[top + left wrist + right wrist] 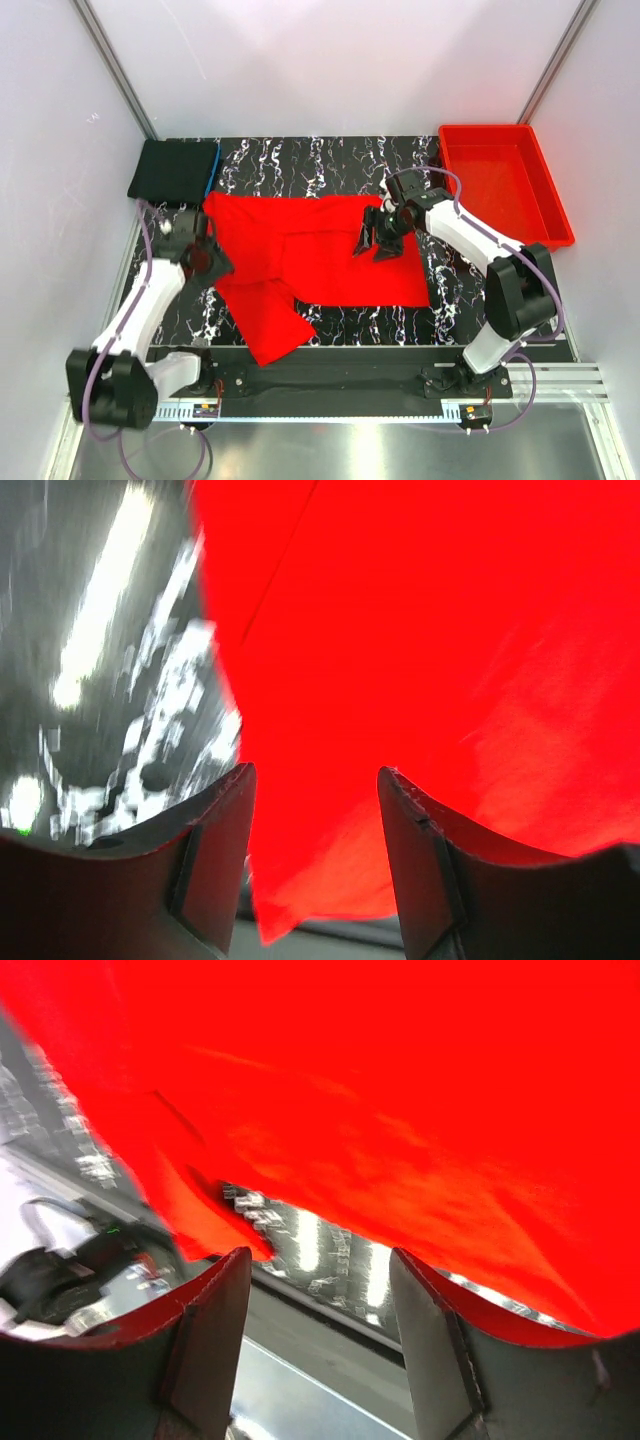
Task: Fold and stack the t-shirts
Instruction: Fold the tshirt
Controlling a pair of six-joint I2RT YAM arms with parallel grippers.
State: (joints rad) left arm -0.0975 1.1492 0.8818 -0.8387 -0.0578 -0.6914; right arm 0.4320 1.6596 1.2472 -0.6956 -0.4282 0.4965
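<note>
Red bin (500, 185) apart from partly folded red t-shirt (320, 265); left gripper (315, 780), right gripper (320, 1258) both agape

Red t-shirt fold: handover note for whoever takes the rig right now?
Left gripper: open, at the red t-shirt, on its left edge.
Right gripper: open, over the shirt's right half.
Red shirt is partly folded, one flap trailing toward the near edge; far side folded in.
Black t-shirt: folded, far left corner.
Left to do: finish folding the red one, stack it on the black.
</note>
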